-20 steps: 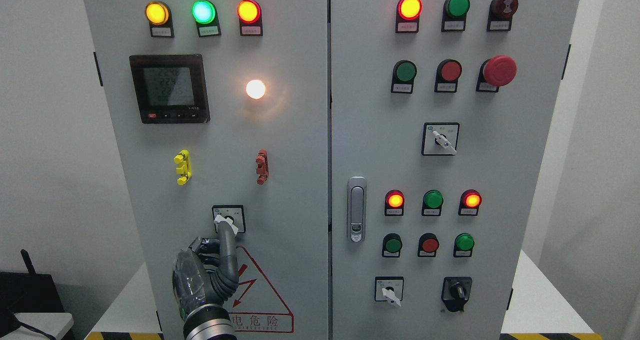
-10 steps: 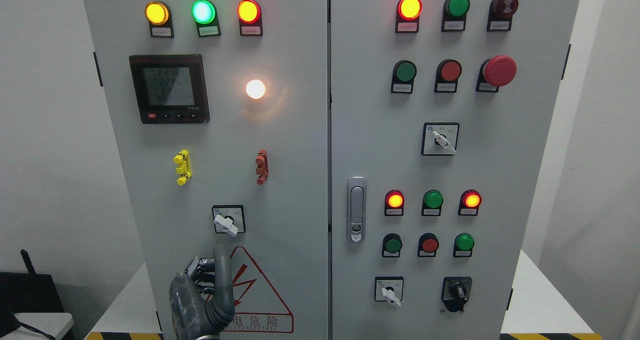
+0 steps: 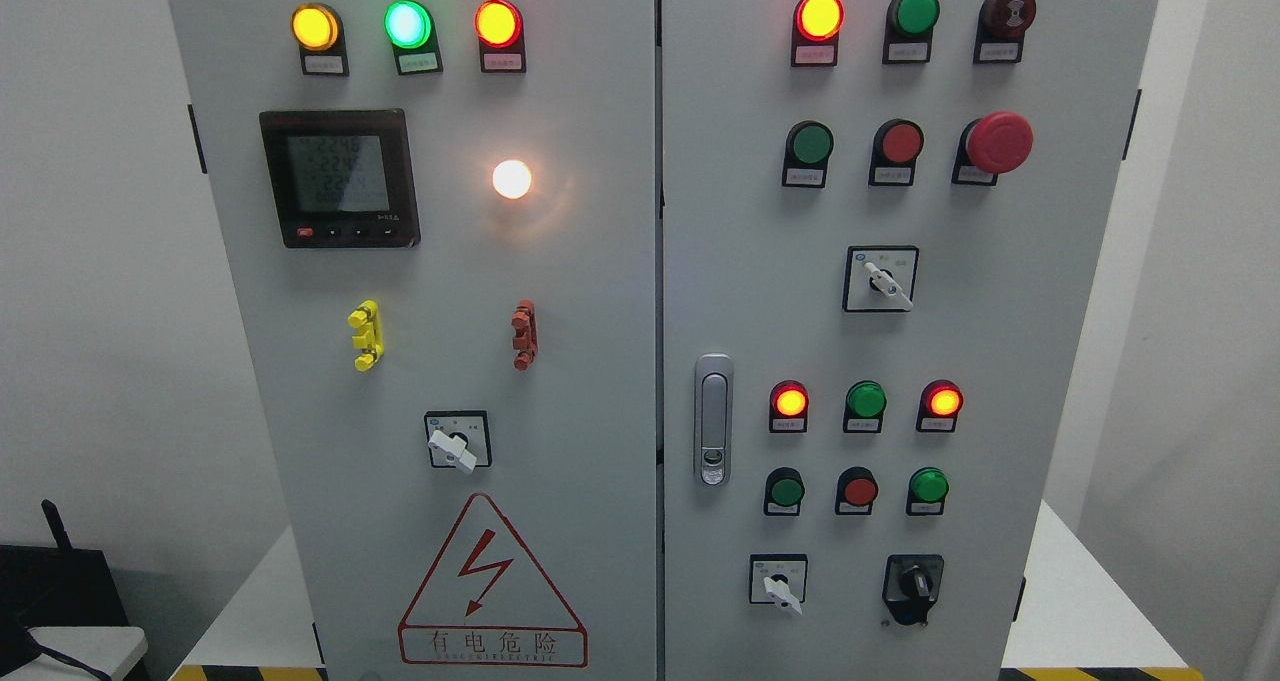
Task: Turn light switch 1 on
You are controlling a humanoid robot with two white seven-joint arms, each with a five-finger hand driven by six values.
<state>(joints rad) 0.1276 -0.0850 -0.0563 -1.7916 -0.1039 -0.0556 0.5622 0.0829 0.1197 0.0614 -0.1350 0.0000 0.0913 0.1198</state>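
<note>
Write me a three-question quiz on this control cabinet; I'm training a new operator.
1. True or false: the white lamp beside the meter is lit.
2. Which button in the right door's top row glows? A) red B) green C) neither
3. Fill in: the left door's switch sits directly above the ____ sign.

Key: 1 true; 2 A; 3 warning. No robot hand is in view.

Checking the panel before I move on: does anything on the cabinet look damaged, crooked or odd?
Nothing stands out. The white lamp is lit, the rotary switch below it points lower right like the other two white-handled selectors, the doors sit shut, and the warning sticker lies flat.
</note>
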